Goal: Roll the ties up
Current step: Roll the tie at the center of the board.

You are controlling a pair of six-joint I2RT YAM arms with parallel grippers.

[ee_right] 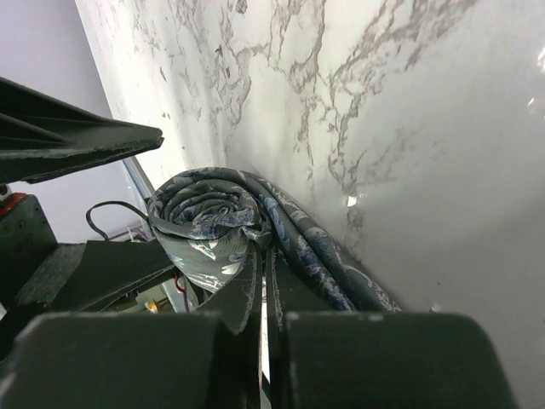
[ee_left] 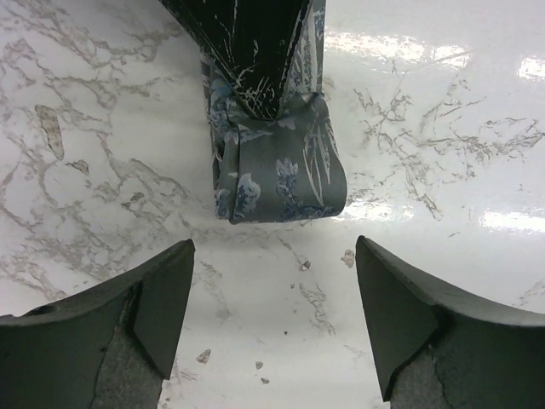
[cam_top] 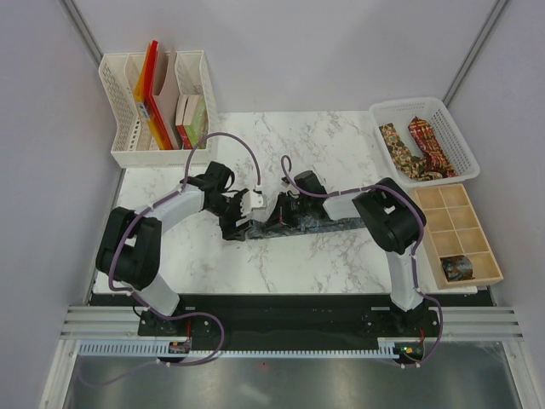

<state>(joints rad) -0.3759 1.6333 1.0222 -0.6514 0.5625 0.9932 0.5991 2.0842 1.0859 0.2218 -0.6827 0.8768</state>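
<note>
Right gripper (ee_right: 262, 264) clamps the rolled grey tie (ee_right: 204, 209), its tail in view; left gripper (ee_left: 272, 256) gapes.

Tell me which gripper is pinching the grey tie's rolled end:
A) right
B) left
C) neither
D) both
A: in the right wrist view the right gripper is shut on the rolled end of the tie, while the left gripper stands open just short of the roll, touching nothing.
</note>
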